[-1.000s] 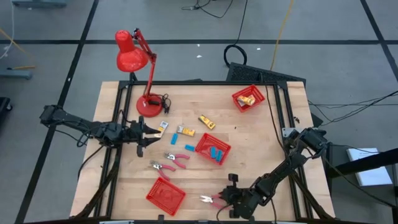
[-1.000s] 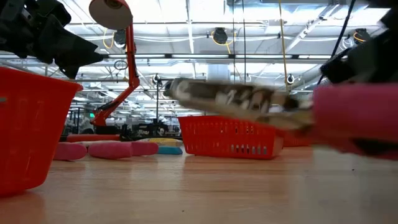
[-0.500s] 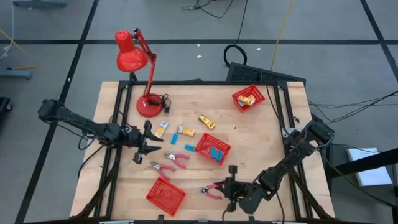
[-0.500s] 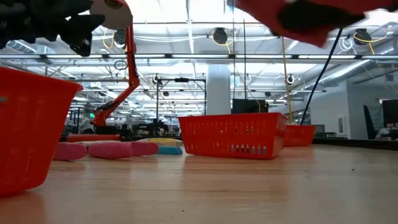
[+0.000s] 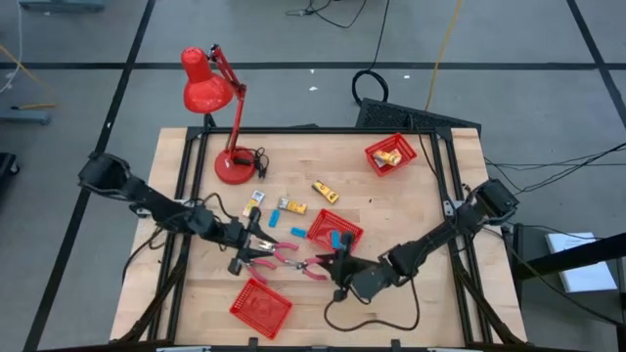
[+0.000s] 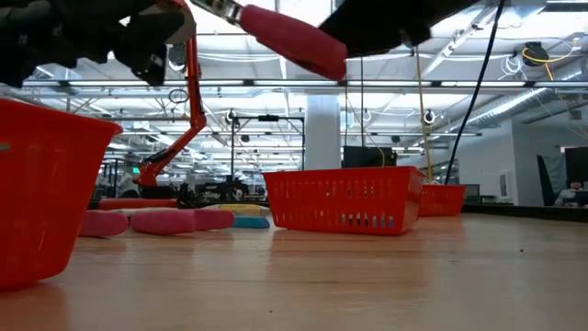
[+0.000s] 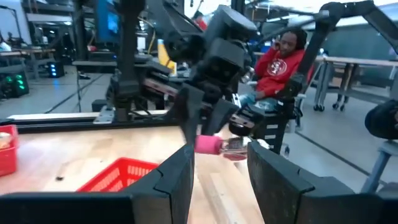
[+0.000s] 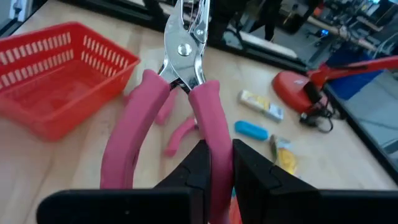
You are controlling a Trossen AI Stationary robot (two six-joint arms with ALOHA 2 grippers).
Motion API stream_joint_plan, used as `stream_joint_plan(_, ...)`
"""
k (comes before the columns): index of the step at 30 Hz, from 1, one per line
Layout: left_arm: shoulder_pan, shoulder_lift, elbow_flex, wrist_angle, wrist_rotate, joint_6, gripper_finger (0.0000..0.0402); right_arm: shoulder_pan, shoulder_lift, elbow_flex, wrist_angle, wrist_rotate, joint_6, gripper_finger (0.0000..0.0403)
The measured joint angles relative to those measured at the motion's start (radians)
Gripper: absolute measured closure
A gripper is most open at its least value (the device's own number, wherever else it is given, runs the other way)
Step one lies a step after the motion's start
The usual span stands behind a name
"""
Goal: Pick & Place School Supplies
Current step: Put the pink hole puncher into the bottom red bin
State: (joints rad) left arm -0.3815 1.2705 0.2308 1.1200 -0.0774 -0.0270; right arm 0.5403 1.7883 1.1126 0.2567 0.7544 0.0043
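My right tool (image 5: 334,266) is clamped on one handle of the pink-handled pliers (image 8: 180,81), held above the tabletop (image 5: 411,225) just in front of the middle red basket (image 5: 335,233); its fingers (image 8: 193,168) pinch that handle near its end, and the metal nose points to the left. The pliers hang in the air, clear of the wood.

Just left of that basket, my left tool (image 5: 256,246) stands open with nothing between its fingers (image 7: 174,180), right over a second pink-handled tool (image 5: 284,250) lying flat; another pair (image 5: 256,262) lies just in front of it. The two tools sit near each other, so the left arm crowds the space beside my load.

In front of and left of the middle basket sits the empty near basket (image 5: 260,305). Inside the middle basket lie blue blocks (image 5: 338,240).

Behind it, loose on the wood, lie a blue block (image 5: 298,233), a yellow packet (image 5: 292,206) and another packet (image 5: 325,192). Farther back stand the far basket (image 5: 389,154), holding yellow packets, and the red desk lamp (image 5: 233,164).

Beyond the tabletop a person in a red top (image 7: 283,62) sits.
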Motion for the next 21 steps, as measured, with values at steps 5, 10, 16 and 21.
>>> stream_joint_plan(5, 0.0, 0.132, 0.116, -0.003, 0.045, 0.029, 0.025, -0.047, 0.0, 0.0, 0.016, -0.076, -0.015, 0.037)
stream_joint_plan(10, 0.013, 0.205, 0.175, -0.004, 0.082, 0.039, 0.025, -0.051, 0.0, 0.0, 0.015, -0.074, -0.019, 0.037)
stream_joint_plan(16, 0.034, 0.234, 0.186, -0.006, 0.092, -0.005, 0.025, -0.055, 0.0, 0.0, 0.012, -0.071, -0.019, 0.037)
stream_joint_plan(21, 0.033, 0.234, 0.186, 0.006, 0.058, -0.005, 0.025, -0.08, 0.0, 0.0, -0.004, -0.035, -0.002, 0.037)
